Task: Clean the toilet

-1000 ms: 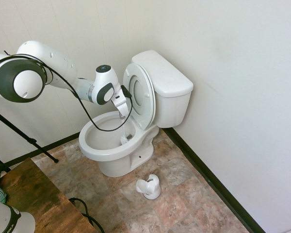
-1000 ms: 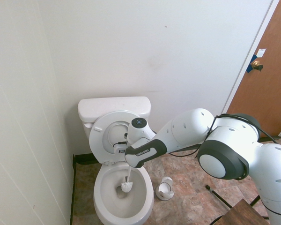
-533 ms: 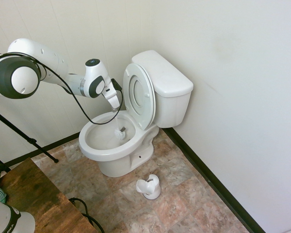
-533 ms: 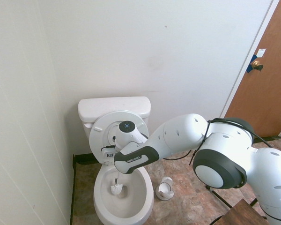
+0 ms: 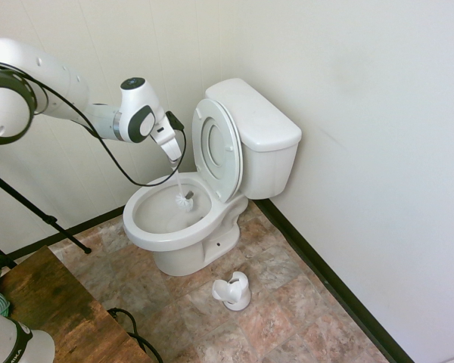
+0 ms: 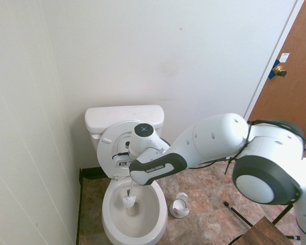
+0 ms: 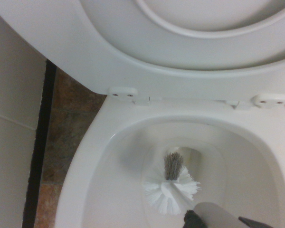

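Toilet at centre of frame against the back wall, seat and lid raised, pincer above the bowl's left rim clamped on a white toilet brush, bristles down inside the bowl, brush holder on floor lower centre.

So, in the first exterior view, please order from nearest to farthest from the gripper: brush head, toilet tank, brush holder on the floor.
1. Brush head, just below the gripper, inside the bowl.
2. Toilet tank, beyond the raised seat.
3. Brush holder, on the floor in front of the toilet.

White panelled walls, mottled brown tile floor, wooden door.
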### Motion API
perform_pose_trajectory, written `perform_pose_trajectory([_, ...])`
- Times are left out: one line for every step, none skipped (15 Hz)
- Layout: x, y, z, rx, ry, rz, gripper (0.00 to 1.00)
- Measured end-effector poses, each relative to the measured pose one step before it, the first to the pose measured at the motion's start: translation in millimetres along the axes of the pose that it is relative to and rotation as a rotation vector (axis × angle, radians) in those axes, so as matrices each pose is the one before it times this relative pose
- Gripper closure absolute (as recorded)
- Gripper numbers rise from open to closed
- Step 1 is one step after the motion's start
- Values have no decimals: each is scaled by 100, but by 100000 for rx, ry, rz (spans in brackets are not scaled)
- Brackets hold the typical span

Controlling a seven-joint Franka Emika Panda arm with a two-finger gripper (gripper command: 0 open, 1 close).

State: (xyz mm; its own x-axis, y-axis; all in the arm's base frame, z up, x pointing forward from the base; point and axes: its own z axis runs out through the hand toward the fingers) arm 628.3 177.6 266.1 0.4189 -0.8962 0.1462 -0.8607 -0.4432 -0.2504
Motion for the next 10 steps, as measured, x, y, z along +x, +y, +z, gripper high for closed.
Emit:
perform_pose_trajectory([565, 543, -2113, 707, 1020, 321, 100])
perform_pose_trajectory([834, 559, -2292, 772, 971, 615, 100])
perform_pose_trajectory([1017, 592, -2376, 649, 805, 688, 100])
perform_pose_trajectory([1197, 573, -2272, 800, 861, 969, 100])
perform_pose_trajectory([1440, 671, -2119, 795, 884, 1533, 100])
perform_pose_trajectory([1577, 737, -1839, 761, 757, 2120, 100])
perform_pose_trajectory([1581, 707, -1389, 454, 922, 2136, 100])
perform_pose_trajectory([1644, 772, -1031, 145, 1106, 2071, 100])
perform_pose_trajectory([1662, 868, -647, -42, 920, 2042, 100])
perform_pose_trajectory([1541, 817, -224, -421, 1219, 1810, 100])
